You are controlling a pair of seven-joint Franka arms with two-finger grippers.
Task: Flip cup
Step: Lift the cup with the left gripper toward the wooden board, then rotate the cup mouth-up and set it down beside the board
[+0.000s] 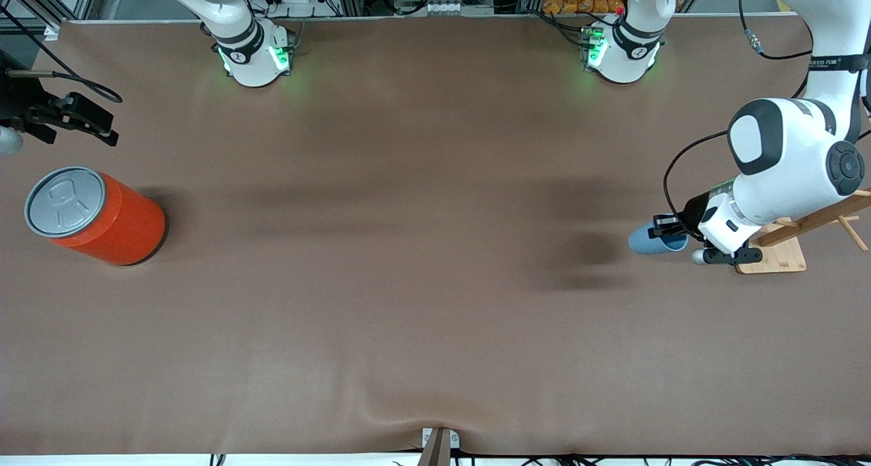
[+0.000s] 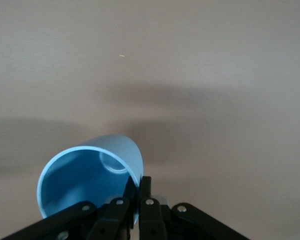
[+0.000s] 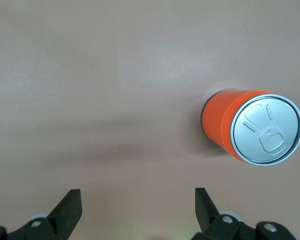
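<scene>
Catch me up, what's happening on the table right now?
The left gripper is shut on the rim of the light-blue cup, holding it roughly upright in the air over the table's left-arm end, beside a wooden stand. The right gripper waits open above the other end, near the upright orange can. The cup is not yet set down.
</scene>
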